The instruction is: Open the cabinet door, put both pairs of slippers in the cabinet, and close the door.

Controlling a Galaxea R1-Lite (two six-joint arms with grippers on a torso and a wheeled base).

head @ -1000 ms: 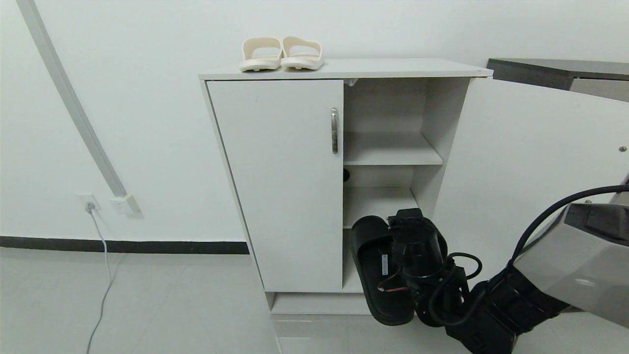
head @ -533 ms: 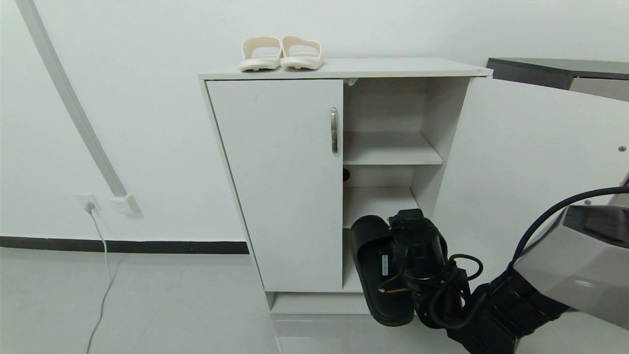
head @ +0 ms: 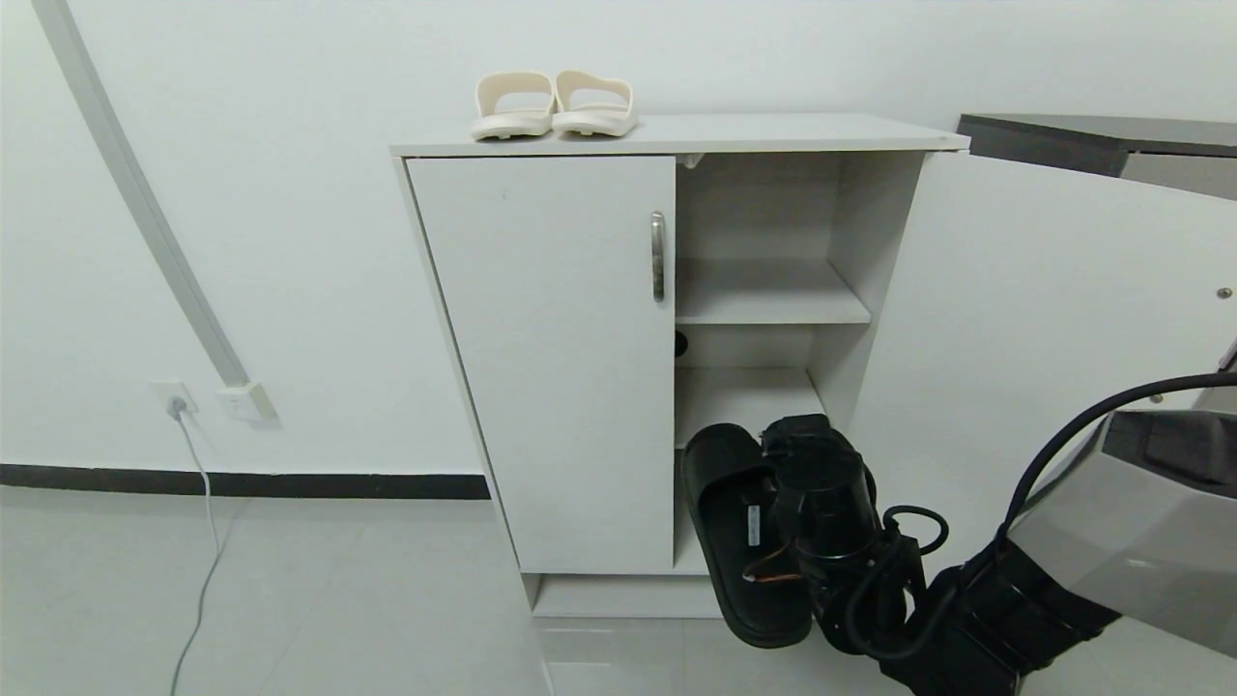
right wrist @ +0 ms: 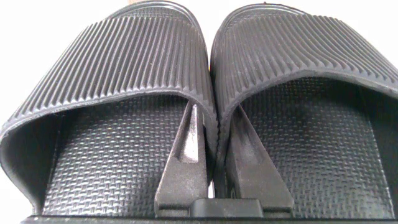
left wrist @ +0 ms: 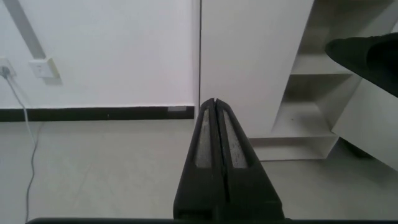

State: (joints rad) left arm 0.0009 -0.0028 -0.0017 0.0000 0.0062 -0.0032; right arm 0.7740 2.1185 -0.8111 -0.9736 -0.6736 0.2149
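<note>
black slippers (right wrist: 140,74): matt rubbery plastic; straps ribbed, footbeds with a fine cross-hatch grain.
cream slippers (head: 554,104): smooth, matt, moulded look.
cabinet (head: 551,387): white laminated board, smooth, low sheen.
handle (head: 658,257): brushed metal, satin.
floor (head: 338,599): pale tile, glossy, mirrors the cabinet base.
right hand (right wrist: 214,115): fingers (right wrist: 186,162) of hard black plastic, matt.
left hand (left wrist: 214,106): pads (left wrist: 205,140) grey, finely rough.

- The black slippers (right wrist: 143,62) have ribbed straps and footbeds with a fine cross-hatched grain.
- The cream slippers (head: 554,103) are one plain colour all over.
- The cabinet (head: 551,367) is plain white, with a silver handle (head: 658,257).
- The floor (head: 338,599) is pale grey tile.
- The skirting (head: 242,480) is a black stripe.
</note>
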